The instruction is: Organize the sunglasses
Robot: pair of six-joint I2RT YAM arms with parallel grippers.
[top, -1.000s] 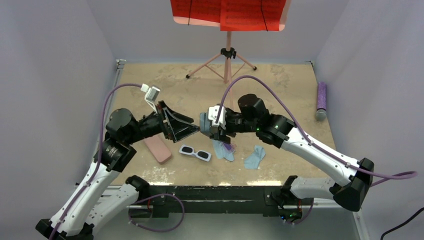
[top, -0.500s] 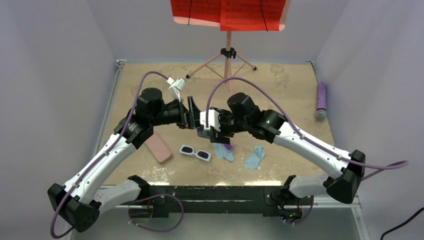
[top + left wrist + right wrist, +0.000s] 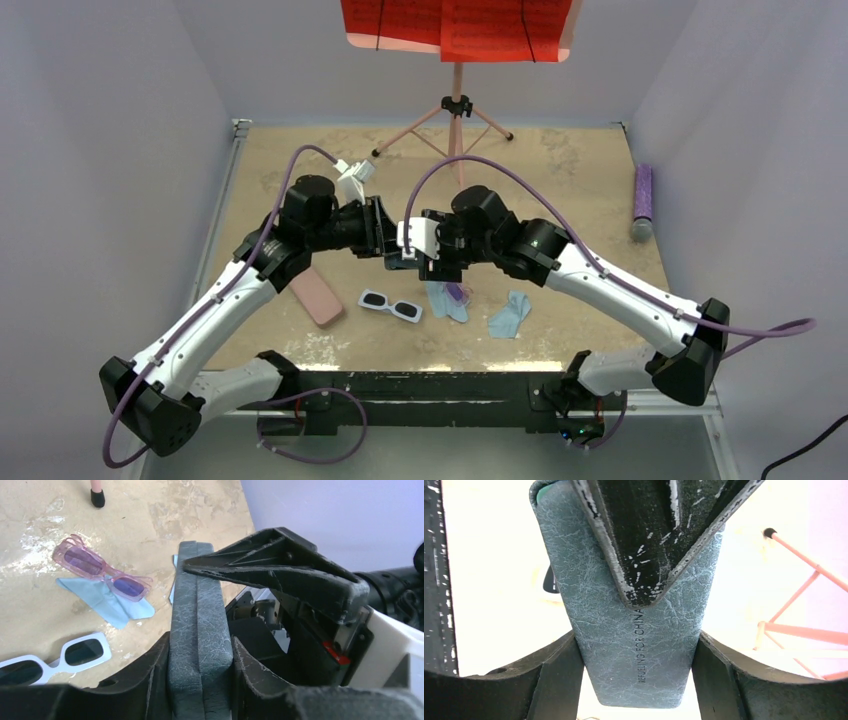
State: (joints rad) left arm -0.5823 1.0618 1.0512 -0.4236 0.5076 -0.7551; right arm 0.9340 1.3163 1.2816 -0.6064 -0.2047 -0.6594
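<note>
so your two arms meet in mid-air over the middle of the bench (image 3: 560, 170), both on the same grey-blue case (image 3: 200, 630). your left end effector (image 3: 200, 685) is pinching it across the thin edges, with a finger pressed on each side in the left wrist view. your right end effector (image 3: 634, 680) has it clamped across the wide face, both fingers snug against the textured cover. in that right wrist view one left finger (image 3: 649, 545) lies flat over the cover.

neither pair is being touched, both are down on the bench below the arms. the white sunglasses (image 3: 390, 305) lie flat on the bare surface, lenses up, between the pink case (image 3: 315, 295) and a light blue cloth (image 3: 110, 602). the pink-purple sunglasses (image 3: 102, 575) are folded and lie partly on that cloth, close to the white pair but not touching it. a second cloth (image 3: 510, 315) is bunched up just to the right.
</note>
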